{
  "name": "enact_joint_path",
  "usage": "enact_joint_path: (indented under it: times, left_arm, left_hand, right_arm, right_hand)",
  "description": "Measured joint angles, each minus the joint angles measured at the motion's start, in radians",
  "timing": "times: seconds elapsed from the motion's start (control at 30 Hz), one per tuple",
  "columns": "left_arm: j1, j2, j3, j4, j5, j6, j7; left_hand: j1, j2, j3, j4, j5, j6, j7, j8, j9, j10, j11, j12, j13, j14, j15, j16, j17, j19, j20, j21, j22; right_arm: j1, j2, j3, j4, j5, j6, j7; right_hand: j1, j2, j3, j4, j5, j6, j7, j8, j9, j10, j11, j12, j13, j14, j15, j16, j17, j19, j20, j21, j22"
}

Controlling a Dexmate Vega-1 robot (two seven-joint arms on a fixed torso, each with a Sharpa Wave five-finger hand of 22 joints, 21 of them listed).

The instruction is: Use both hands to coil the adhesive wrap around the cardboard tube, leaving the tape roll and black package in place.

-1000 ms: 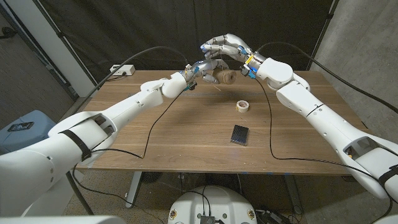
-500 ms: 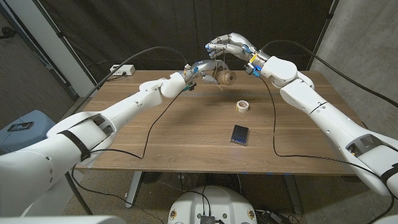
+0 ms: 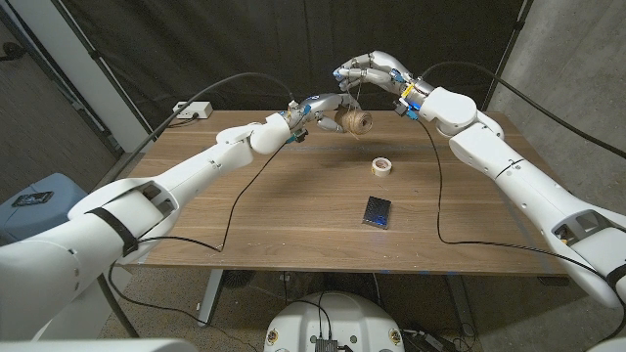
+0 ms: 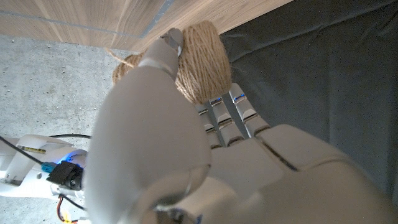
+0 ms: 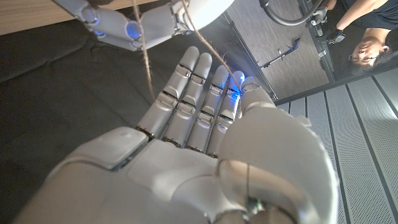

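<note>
My left hand (image 3: 318, 108) holds the cardboard tube (image 3: 354, 122) up above the table's back middle. The tube is covered in coils of brown, twine-like wrap (image 4: 202, 59). In the left wrist view my left hand (image 4: 168, 155) grips it around its curved side. A thin strand (image 3: 353, 95) runs up from the coil to my right hand (image 3: 377, 70), which hovers just above and right of the tube with fingers curled on the strand. The strand (image 5: 147, 62) crosses my right hand's fingers (image 5: 199, 93). The tape roll (image 3: 381, 167) and the black package (image 3: 377, 211) lie on the table.
A white power strip (image 3: 193, 110) lies at the table's (image 3: 245, 215) back left corner. Black cables trail from both wrists across the wood. A blue bin (image 3: 34, 200) stands left of the table, and a dark curtain hangs behind. A person (image 5: 367, 43) shows in the right wrist view.
My right hand has moved to the right and slightly up with the strand. The left hand and the tube have stayed almost in place.
</note>
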Motion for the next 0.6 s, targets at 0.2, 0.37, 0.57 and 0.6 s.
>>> enact_joint_path:
  times: [0.2, 0.37, 0.57, 0.6]
  left_arm:
    - [0.005, 0.005, -0.008, -0.011, -0.001, -0.007, -0.009]
    - [0.009, 0.008, -0.014, -0.017, -0.002, -0.013, -0.013]
    - [0.015, 0.011, -0.02, -0.026, -0.003, -0.018, -0.017]
    - [0.017, 0.012, -0.022, -0.03, -0.004, -0.019, -0.018]
  left_hand:
    - [0.0, 0.0, 0.0, 0.0, -0.001, 0.002, -0.002, 0.0, 0.0, 0.005, -0.005, -0.003, 0.0, 0.004, -0.004, 0.001, 0.0, 0.0, 0.0, 0.0, 0.0]
    - [0.0, 0.0, 0.001, -0.001, 0.001, 0.002, -0.002, 0.0, 0.0, 0.005, -0.005, -0.003, 0.0, 0.003, -0.003, 0.005, 0.0, 0.0, 0.0, 0.006, 0.0]
    - [0.0, 0.0, 0.003, -0.003, 0.001, 0.002, -0.002, 0.0, 0.0, 0.005, -0.005, -0.004, 0.004, 0.003, -0.003, 0.005, 0.0, 0.0, 0.0, 0.006, 0.0]
    - [0.0, 0.0, 0.003, -0.003, 0.001, 0.002, -0.002, 0.0, 0.0, 0.005, -0.005, -0.004, 0.004, 0.003, -0.003, 0.005, 0.0, 0.0, 0.0, 0.006, 0.0]
  right_arm:
    - [0.007, -0.007, 0.004, 0.014, -0.007, 0.007, -0.001]
    - [0.013, -0.011, 0.004, 0.025, -0.012, 0.009, 0.001]
    - [0.019, -0.015, 0.005, 0.037, -0.017, 0.01, 0.002]
    - [0.02, -0.017, 0.006, 0.04, -0.019, 0.01, 0.002]
  right_hand:
    - [0.0, 0.0, 0.001, -0.001, 0.0, 0.0, 0.0, 0.0, 0.0, 0.0, 0.0, 0.0, 0.0, 0.0, 0.0, 0.0, -0.002, 0.0, 0.0, 0.0, 0.0]
    - [0.0, 0.0, 0.001, -0.001, 0.0, 0.0, 0.0, 0.0, 0.0, 0.0, 0.0, 0.0, 0.0, 0.0, 0.0, 0.0, -0.002, 0.0, 0.0, 0.0, 0.0]
    - [0.0, 0.0, 0.001, -0.001, 0.0, 0.0, 0.0, 0.0, 0.0, 0.0, 0.0, -0.007, 0.0, 0.0, 0.0, -0.008, -0.002, -0.004, 0.004, 0.0, 0.0]
    - [0.0, 0.0, 0.001, -0.001, 0.0, 0.0, 0.0, 0.0, 0.0, 0.0, 0.0, -0.007, 0.0, 0.0, 0.0, -0.008, -0.002, -0.004, 0.004, 0.0, 0.0]
